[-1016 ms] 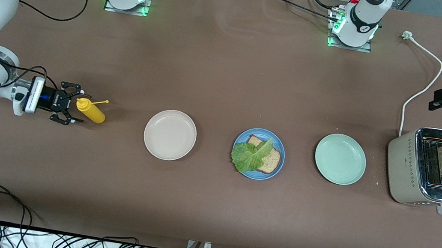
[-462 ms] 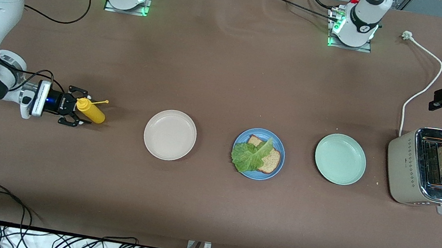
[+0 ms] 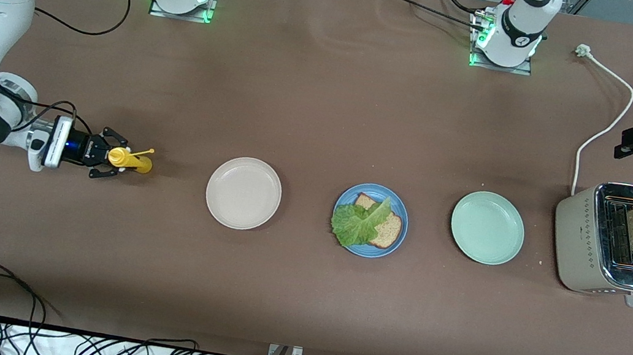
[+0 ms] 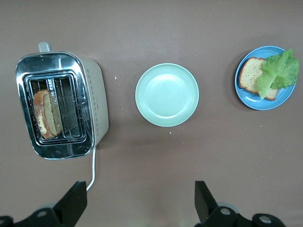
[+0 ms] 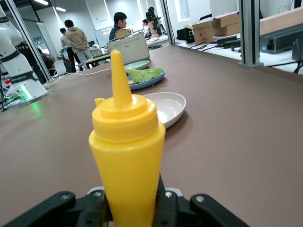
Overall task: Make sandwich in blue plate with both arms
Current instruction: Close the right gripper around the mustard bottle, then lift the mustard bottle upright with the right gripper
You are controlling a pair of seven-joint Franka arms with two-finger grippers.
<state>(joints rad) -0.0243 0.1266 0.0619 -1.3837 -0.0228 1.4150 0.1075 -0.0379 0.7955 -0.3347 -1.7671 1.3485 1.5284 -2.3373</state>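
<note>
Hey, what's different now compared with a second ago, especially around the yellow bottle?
The right gripper slid toward the beige plate and closed on the yellow squeeze bottle, straightening it. The left gripper stayed open, waiting above the toaster. The blue plate with bread and lettuce, and the mint-green plate, did not move.

The blue plate [image 3: 401,215] sits in the middle of the table, between two other plates. On it lies one brown bread slice [image 3: 386,229], flat, with a crinkly green lettuce leaf [image 3: 358,225] on top, hanging over the rim.
</note>
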